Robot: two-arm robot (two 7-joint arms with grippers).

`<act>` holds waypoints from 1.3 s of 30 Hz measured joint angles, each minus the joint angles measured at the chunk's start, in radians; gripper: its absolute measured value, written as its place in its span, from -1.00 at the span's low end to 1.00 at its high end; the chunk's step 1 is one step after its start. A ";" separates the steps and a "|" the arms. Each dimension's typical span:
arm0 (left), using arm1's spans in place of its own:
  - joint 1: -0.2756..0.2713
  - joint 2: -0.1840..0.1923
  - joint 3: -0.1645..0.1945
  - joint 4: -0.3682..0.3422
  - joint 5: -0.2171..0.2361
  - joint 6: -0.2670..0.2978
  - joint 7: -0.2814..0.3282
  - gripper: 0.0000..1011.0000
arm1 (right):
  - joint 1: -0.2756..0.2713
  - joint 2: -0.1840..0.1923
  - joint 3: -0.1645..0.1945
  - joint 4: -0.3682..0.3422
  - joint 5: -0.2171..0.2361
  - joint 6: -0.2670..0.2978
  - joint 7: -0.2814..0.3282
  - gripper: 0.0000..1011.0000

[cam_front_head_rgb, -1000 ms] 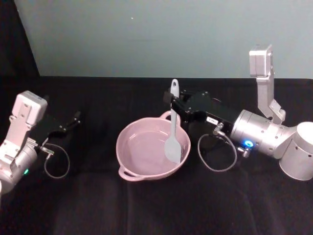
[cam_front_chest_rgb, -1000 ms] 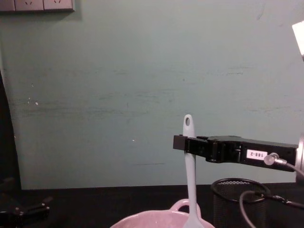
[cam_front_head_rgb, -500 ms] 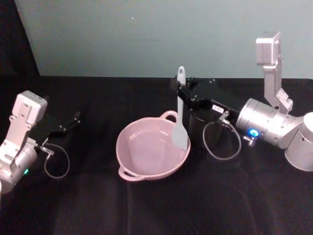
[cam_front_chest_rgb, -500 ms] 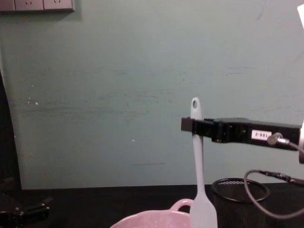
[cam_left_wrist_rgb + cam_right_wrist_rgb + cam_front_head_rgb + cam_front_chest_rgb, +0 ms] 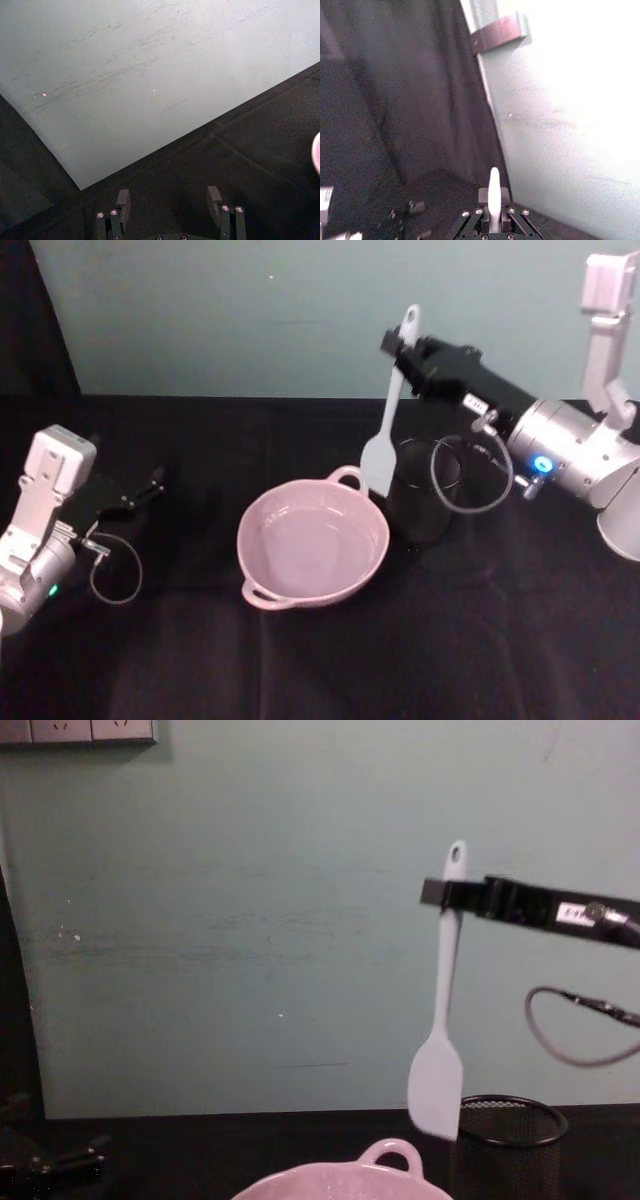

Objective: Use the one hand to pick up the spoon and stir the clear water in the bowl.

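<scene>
At the left, the left gripper [image 5: 150,485] is sitting low over the black surface [image 5: 200,660], its fingers standing apart around nothing. In the middle, the pink bowl [image 5: 300,600] is resting on the surface, holding clear water. Above its far rim the spoon [image 5: 392,405] is hanging blade down, clear of the water, beside the black mesh cup [image 5: 420,520]. The right gripper [image 5: 405,345] is reaching in from the right, clamped on the handle just below its hole.

Head view looking down, chest view level; both share the bowl [image 5: 313,545]
</scene>
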 joint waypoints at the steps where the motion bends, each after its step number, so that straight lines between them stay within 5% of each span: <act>1: 0.000 0.000 0.000 0.000 0.000 0.000 0.000 1.00 | -0.004 -0.002 0.012 -0.005 0.012 -0.006 -0.014 -0.76; 17: 0.000 0.000 0.000 0.000 0.000 0.000 0.000 1.00 | -0.037 -0.015 0.109 0.017 0.142 -0.051 -0.120 -0.76; 39: 0.000 0.000 0.000 0.000 0.000 0.000 0.000 1.00 | -0.013 -0.057 0.112 0.179 0.193 -0.072 -0.153 -0.76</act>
